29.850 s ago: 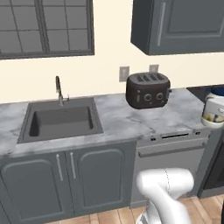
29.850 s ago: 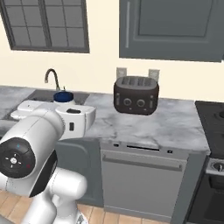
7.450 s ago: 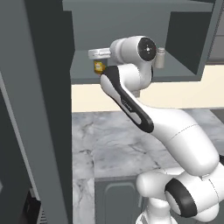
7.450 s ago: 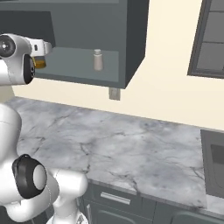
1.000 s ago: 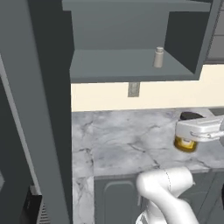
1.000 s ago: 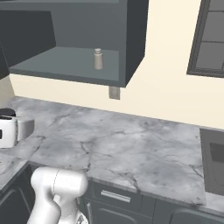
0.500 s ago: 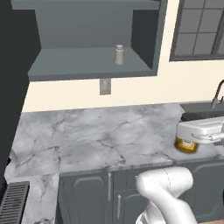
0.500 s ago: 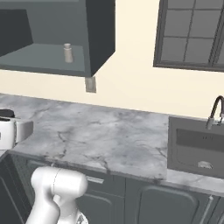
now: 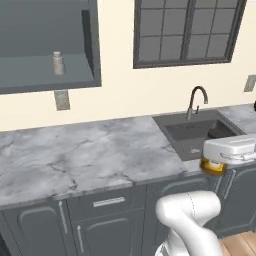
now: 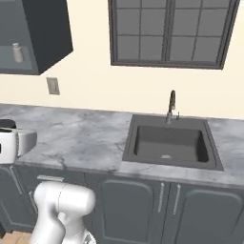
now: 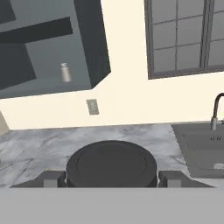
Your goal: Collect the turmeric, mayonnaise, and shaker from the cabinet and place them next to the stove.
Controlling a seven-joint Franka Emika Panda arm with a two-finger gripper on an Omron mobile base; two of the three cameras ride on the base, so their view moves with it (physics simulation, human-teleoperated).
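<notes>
Where the arm reaches out low over the front edge of the counter, the gripper (image 9: 216, 164) pinches the turmeric (image 9: 213, 166), a squat jar of amber-yellow contents; in the hand view its round dark lid (image 11: 111, 163) sits between the two finger tips (image 11: 52, 179), which press on it from either side.

Item, shaker (image 9: 58, 63): slim pale cylinder with a narrower cap, upright on the grey shelf (image 9: 45, 74) of the cabinet (image 9: 91, 45), near the shelf's right end, well apart from the gripper and high to its left. The cabinet's side wall shows in the right base view.

Item, counter (image 9: 85, 160): grey-veined marble top, running from the left to the sink.

Item, sink (image 10: 169, 141): dark basin let into the counter, right of the bare stretch, with a dark curved faucet (image 9: 195, 100) at its far rim.

Item, window (image 10: 171, 32): dark-framed, many-paned, on the cream wall above the sink.

Item, wall outlet (image 9: 62, 99): grey plate on the wall just under the cabinet.

Item, base cabinets (image 9: 95, 225): dark grey panelled fronts with silver bar handles, below the counter.
</notes>
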